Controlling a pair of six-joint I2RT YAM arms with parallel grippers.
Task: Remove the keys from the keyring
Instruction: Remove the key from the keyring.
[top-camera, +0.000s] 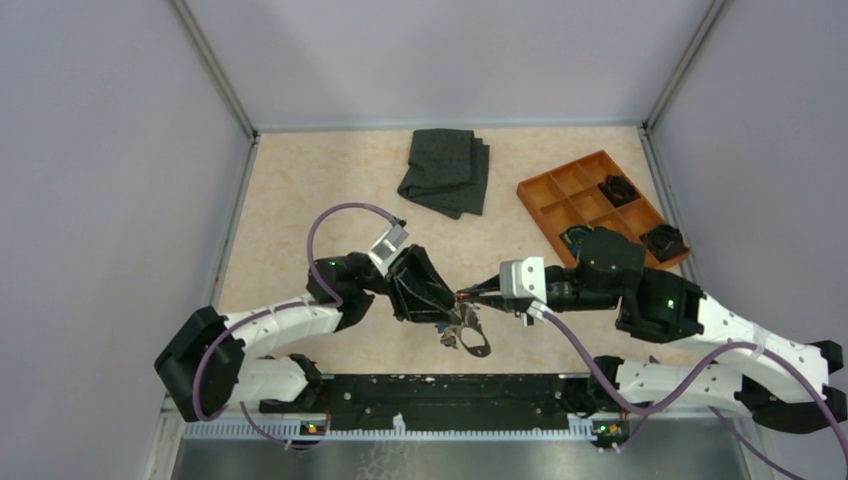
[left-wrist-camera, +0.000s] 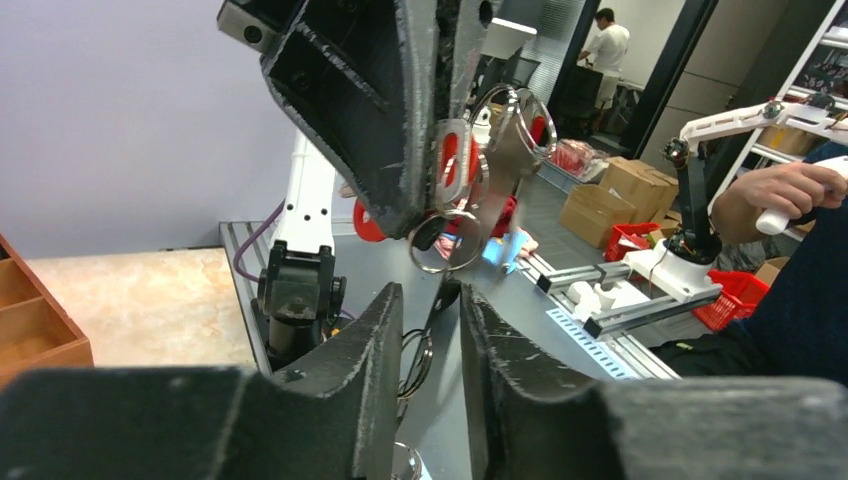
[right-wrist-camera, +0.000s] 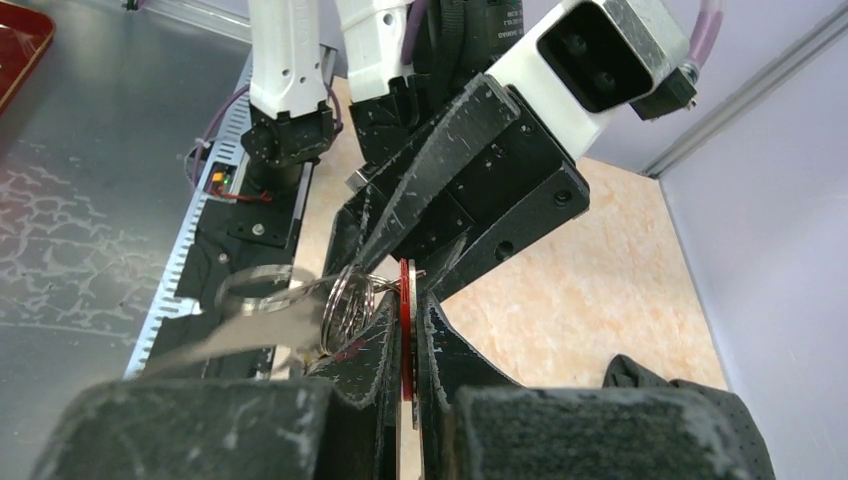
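Key (right-wrist-camera: 404, 345) clamped in right gripper (right-wrist-camera: 406, 300), left gripper (left-wrist-camera: 432, 295) slightly parted near keyring (right-wrist-camera: 255, 335), cloth (top-camera: 445, 172), tray (top-camera: 548, 208) beyond.

keys (right-wrist-camera: 404, 320): red head, edge-on | keyring (right-wrist-camera: 345, 302): silver coils, aloft

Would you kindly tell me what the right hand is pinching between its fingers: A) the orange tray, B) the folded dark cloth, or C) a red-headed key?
C: in the right wrist view, the right hand is shut on a red-headed key, seen edge-on between its fingers.
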